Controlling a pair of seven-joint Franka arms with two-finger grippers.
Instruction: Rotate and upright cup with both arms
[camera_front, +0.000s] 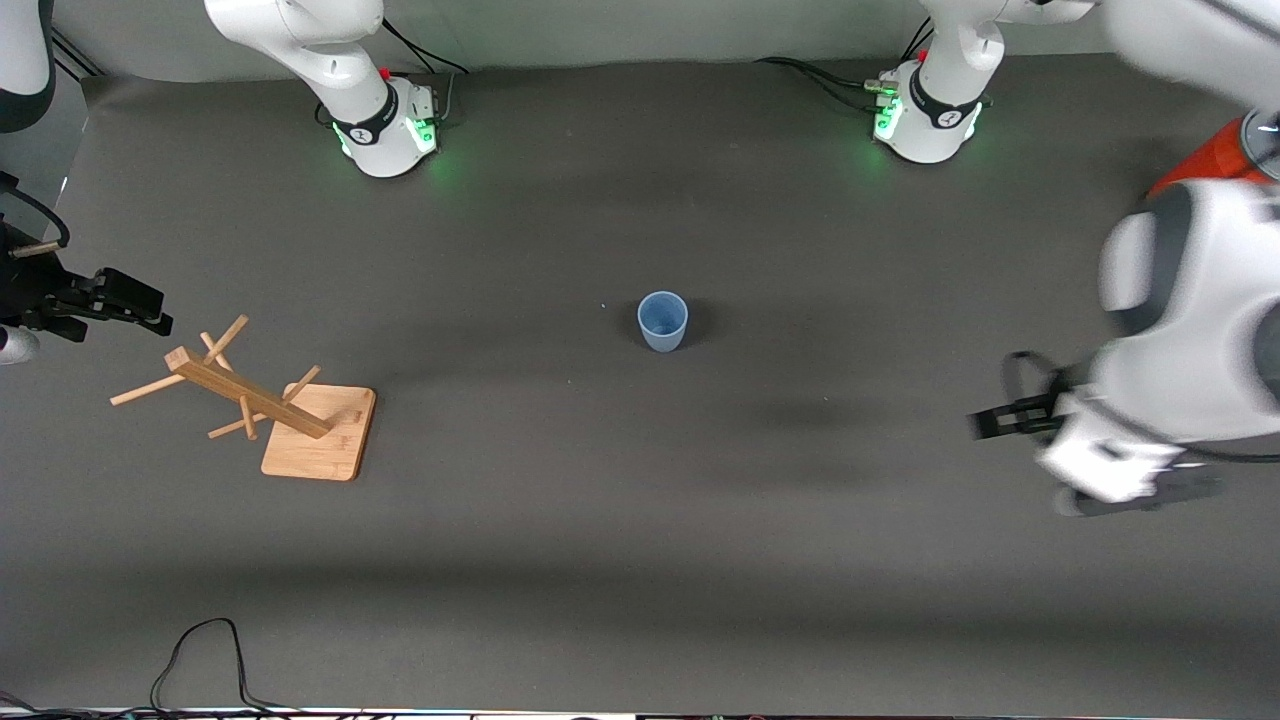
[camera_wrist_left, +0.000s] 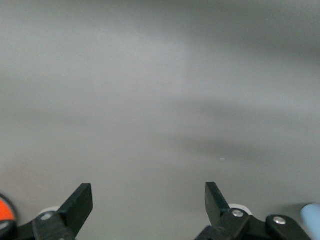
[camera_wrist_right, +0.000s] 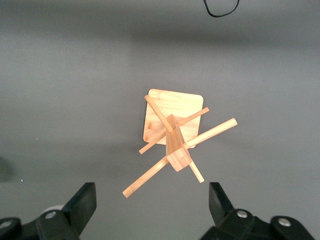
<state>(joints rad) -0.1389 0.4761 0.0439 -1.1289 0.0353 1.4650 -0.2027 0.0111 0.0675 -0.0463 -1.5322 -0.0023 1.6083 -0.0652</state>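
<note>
The pale-blue cup (camera_front: 662, 320) stands upright, mouth up, alone at the middle of the table. My left gripper (camera_front: 995, 412) is open and empty, in the air toward the left arm's end of the table and well away from the cup. In the left wrist view its fingers (camera_wrist_left: 147, 192) are spread over bare table. My right gripper (camera_front: 150, 305) is open and empty at the right arm's end of the table, above the wooden rack. Its fingers (camera_wrist_right: 152, 192) are spread in the right wrist view.
A wooden peg rack (camera_front: 260, 395) on a square base stands toward the right arm's end; it also shows in the right wrist view (camera_wrist_right: 170, 135). An orange cylinder (camera_front: 1215, 160) with a grey top stands at the left arm's end. A black cable (camera_front: 200, 650) lies at the table's near edge.
</note>
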